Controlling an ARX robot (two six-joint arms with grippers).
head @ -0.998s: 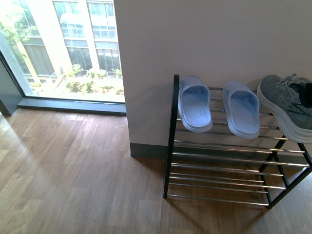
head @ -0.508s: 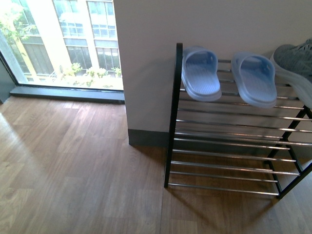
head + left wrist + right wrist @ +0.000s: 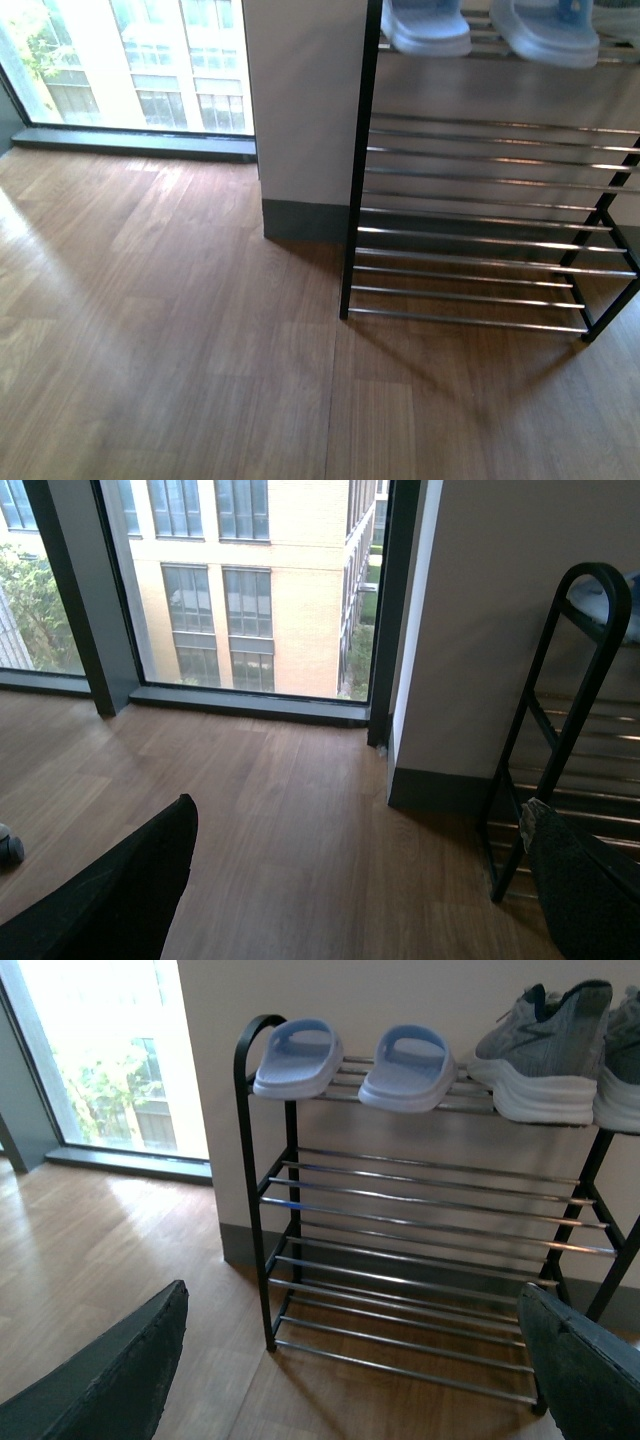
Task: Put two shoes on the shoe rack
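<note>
Shoes are sitting on my shoe rack [image 3: 420, 1260]'s top tier: pale slides [image 3: 298, 1056] beside grey sneakers [image 3: 540, 1050], soles resting across bars. Both my fingers [image 3: 110, 1370] are hanging spread and empty, so placing seems finished.

Pale blue slides [image 3: 298, 1055] and grey sneakers [image 3: 545, 1050] with white soles sit on a rack [image 3: 262, 1220] of black frame and shiny chrome bars; brown wood-grain floor [image 3: 170, 340], wall [image 3: 305, 100] seemingly off-white.

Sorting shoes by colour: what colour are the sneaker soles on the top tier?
White, under grey knit uppers; the sneakers show best in the right wrist view.
</note>
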